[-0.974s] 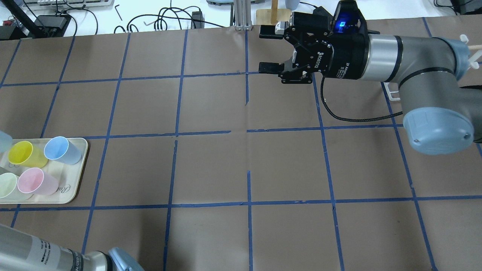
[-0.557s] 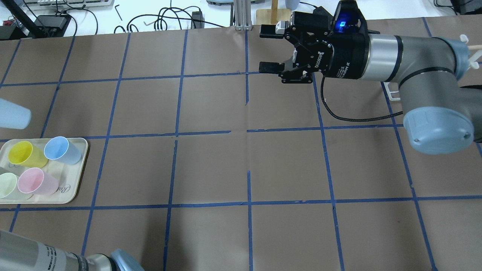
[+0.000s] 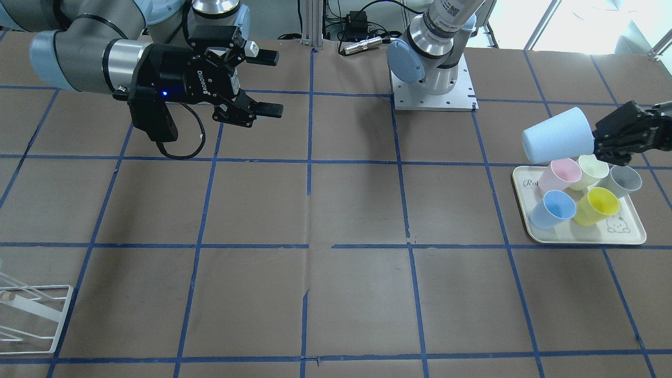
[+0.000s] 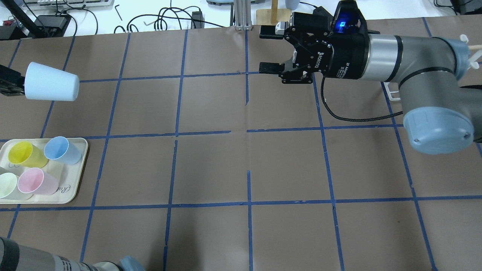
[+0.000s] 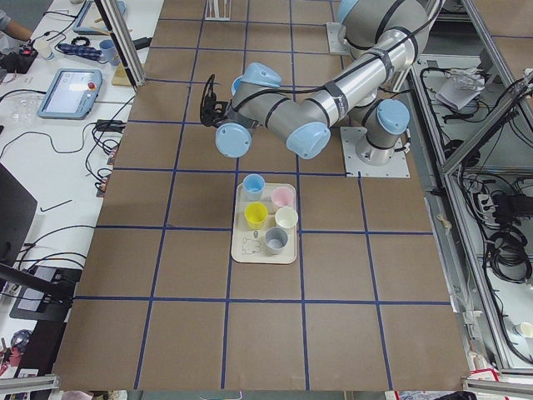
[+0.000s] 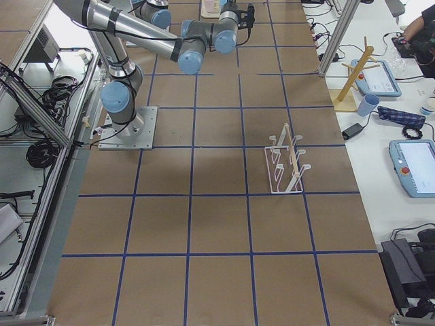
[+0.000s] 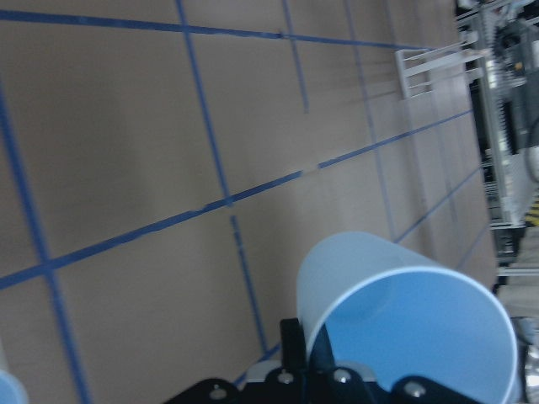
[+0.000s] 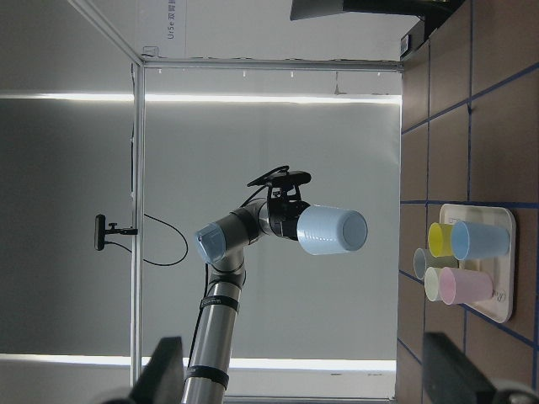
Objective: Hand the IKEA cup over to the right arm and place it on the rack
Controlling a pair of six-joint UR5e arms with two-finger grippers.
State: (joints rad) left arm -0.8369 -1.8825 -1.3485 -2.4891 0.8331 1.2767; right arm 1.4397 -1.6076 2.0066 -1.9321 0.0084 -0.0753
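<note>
Cup first: the pale blue IKEA cup (image 4: pixel 51 82) hangs on its side in the air over the far left of the table (image 4: pixel 241 165), just beyond the tray (image 4: pixel 81 165). Its mouth faces the left gripper (image 3: pixel 598 140) and its narrower base points across toward the right arm (image 4: pixel 414 64).

The left gripper is clamped on the cup at the rim end. From overhead only a black sliver of it shows, since the frame's edge cuts off the rest. In the left wrist view the gripper body hides the lower rim, so I cannot tell just how the fingers sit on the wall.

The right gripper (image 4: pixel 269 49) is spread wide with nothing between its fingers. It lies level, aimed toward the cup and well apart from it.

The rack (image 6: pixel 285 163) shows whole only from the table's right end, standing upright on the paper. The front-facing view catches just a corner of its wire base. From overhead the right arm covers all but a peg tip and a bit of frame.

On the tray stand a yellow cup (image 4: pixel 22 154), a blue cup (image 4: pixel 60 149) and a pink cup (image 4: pixel 34 180). A pale green cup (image 4: pixel 6 185) is clipped by the edge. A grey cup (image 3: pixel 625 180) is clear from the front and the left.
</note>
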